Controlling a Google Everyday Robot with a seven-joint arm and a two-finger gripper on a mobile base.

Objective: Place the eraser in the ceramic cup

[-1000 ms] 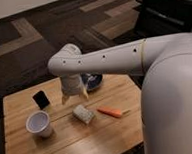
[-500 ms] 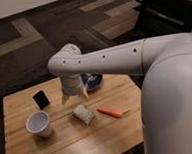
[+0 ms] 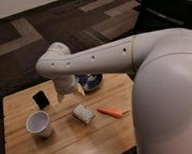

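Black eraser [image 3: 40,100] near the pincer [image 3: 70,95]

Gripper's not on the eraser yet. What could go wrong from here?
The gripper hangs between the eraser and the blue bowl; a swing could clip the bowl. The small eraser sits near the table's far edge; a nudge may push it off. The ceramic cup stands close by and could tip.

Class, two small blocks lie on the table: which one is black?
The eraser, left of the gripper and behind the cup; the speckled block is pale.
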